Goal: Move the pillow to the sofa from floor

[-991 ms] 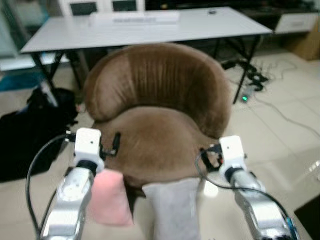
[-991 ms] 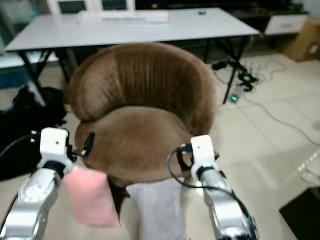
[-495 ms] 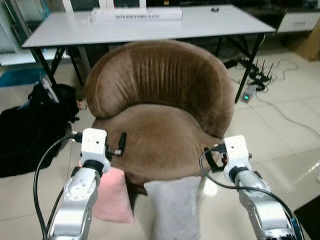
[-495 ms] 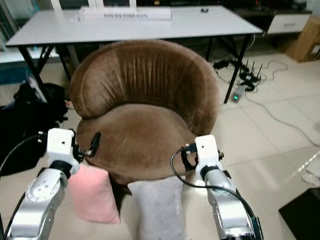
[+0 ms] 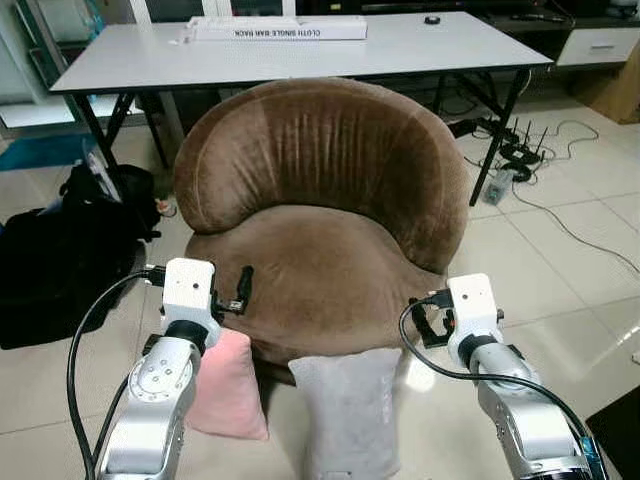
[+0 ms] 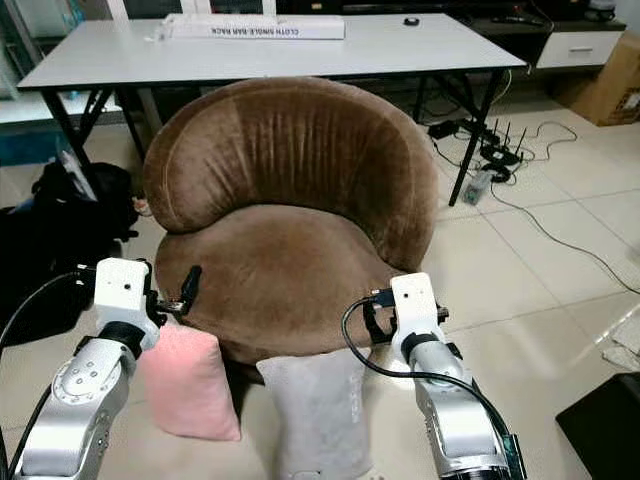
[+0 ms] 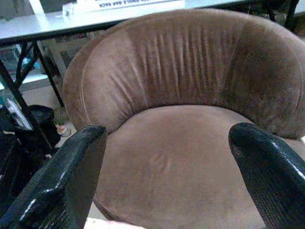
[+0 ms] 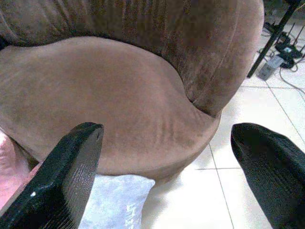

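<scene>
Left eye view showed a grey pillow (image 5: 345, 410) and a pink pillow (image 5: 232, 390) on the floor at the brown sofa's (image 5: 320, 220) six o'clock edge; left end effector (image 7: 162, 181) and right end effector (image 8: 167, 167) hovered with fingers spread apart, empty.

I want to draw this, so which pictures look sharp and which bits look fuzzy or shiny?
Left eye view: sharp; the brown sofa and grey pillow look clear, with glare on the floor tiles. Left wrist view: the left claw fingers loom big, dark and slightly soft. Right wrist view: the right claw looks the same, with shiny highlights.
</scene>
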`<state>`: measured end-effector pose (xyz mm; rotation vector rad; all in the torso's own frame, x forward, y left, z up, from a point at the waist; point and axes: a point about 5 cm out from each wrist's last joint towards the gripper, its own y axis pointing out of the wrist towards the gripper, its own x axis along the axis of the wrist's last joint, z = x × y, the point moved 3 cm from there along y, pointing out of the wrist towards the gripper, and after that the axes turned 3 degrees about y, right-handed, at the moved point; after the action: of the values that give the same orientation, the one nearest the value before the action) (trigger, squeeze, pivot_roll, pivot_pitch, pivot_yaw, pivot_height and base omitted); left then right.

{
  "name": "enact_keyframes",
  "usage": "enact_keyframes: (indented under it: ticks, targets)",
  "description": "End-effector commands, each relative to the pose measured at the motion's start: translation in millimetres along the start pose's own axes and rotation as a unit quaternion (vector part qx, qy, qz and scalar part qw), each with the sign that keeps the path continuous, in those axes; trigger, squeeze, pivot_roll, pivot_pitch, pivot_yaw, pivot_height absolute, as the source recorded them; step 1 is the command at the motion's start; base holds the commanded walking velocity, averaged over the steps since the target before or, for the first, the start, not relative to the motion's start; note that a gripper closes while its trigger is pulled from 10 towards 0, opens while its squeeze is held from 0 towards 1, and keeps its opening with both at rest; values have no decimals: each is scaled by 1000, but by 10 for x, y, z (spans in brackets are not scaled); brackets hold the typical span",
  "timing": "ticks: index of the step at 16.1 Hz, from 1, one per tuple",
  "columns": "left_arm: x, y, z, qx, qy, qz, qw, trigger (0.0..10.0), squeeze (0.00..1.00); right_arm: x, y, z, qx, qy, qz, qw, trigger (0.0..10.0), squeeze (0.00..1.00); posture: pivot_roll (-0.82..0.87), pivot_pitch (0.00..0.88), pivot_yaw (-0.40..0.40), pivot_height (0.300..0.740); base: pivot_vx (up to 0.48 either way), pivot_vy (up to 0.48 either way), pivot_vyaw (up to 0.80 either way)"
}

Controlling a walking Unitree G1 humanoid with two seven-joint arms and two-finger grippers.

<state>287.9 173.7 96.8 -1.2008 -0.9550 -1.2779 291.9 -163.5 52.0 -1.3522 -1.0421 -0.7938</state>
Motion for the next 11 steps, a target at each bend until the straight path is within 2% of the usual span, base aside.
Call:
enact_keyframes:
  ticks: [1, 3, 7, 9, 11]
  targets:
    - [6, 5, 14, -4, 11, 2, 1000, 10000, 0, -4, -7, 10, 4, -7, 3, 1000, 10000, 0, 39, 0, 14, 690, 0, 0, 0]
    - [27, 54, 50, -6, 17, 1, 1000, 10000, 0, -10, -7, 27, 7, -9, 4, 1000, 10000, 0, 36, 0, 25, 674, 0, 0, 0]
    - [1, 95, -2, -18, 19, 4, 1000, 10000, 0, -31, -16, 20, -1, -8, 6, 1000, 10000, 0, -8, 0, 45, 653, 0, 0, 0]
    - [-18, 180, -99, -29, 16, 4, 999, 10000, 0, -38, -41, -60, -17, -5, 6, 1000, 10000, 0, -36, 0, 51, 653, 0, 0, 0]
    - [-29, 198, -155, -33, 15, 5, 999, 10000, 0, -40, -32, -91, -21, -9, 8, 1000, 10000, 0, -41, 0, 41, 653, 0, 0, 0]
